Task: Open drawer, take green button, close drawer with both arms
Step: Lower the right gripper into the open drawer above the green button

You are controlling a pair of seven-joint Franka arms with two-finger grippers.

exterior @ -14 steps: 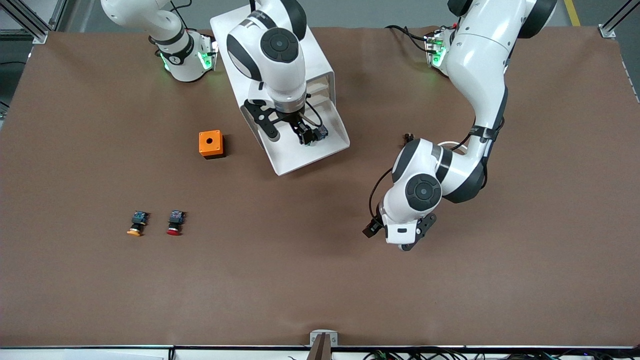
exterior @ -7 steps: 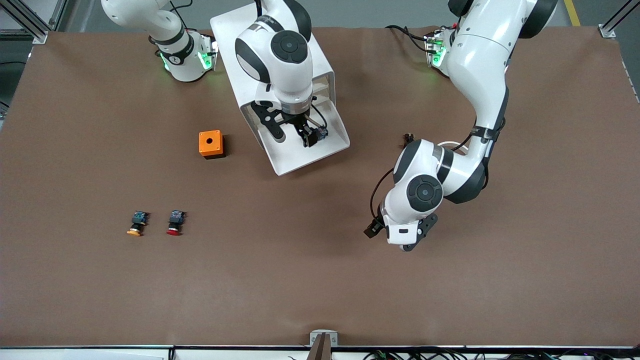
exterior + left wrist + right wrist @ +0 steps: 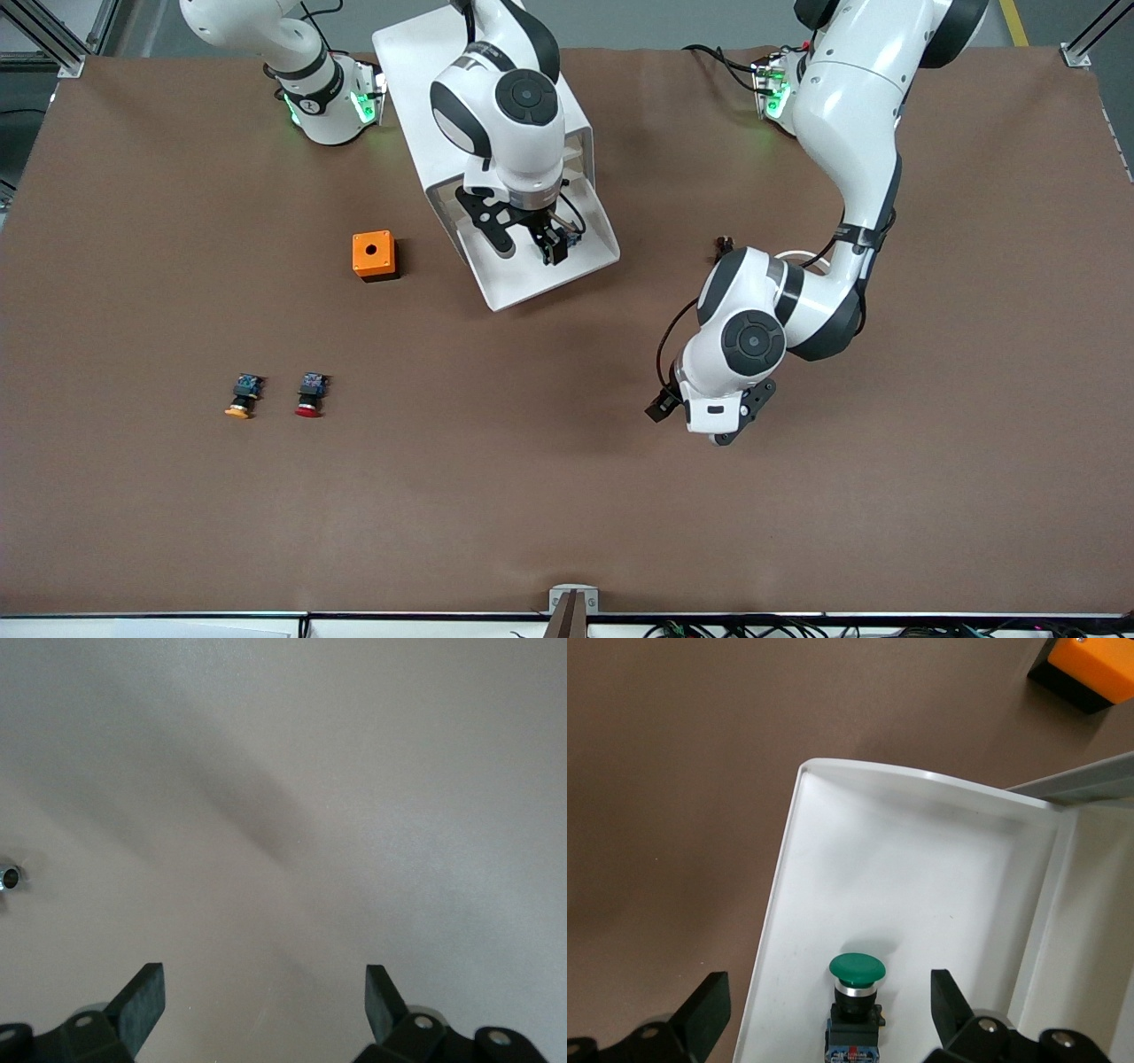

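The button (image 3: 856, 992) lies in the pulled-out drawer (image 3: 921, 859) directly under the spread right gripper (image 3: 824, 1010) (untouched); the left gripper (image 3: 264, 1005) waits, released.

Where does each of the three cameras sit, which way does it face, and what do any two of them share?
Front view: high across the table, facing both white arms' bases; shows the open white tray-like drawer and the brown table.
Left wrist view: on the left arm, looking down at bare table past the open left gripper.
Right wrist view: on the right arm, over the drawer, looking past the open right gripper at the small green-capped button.
Shared: front and right wrist views both show the drawer and the orange box.
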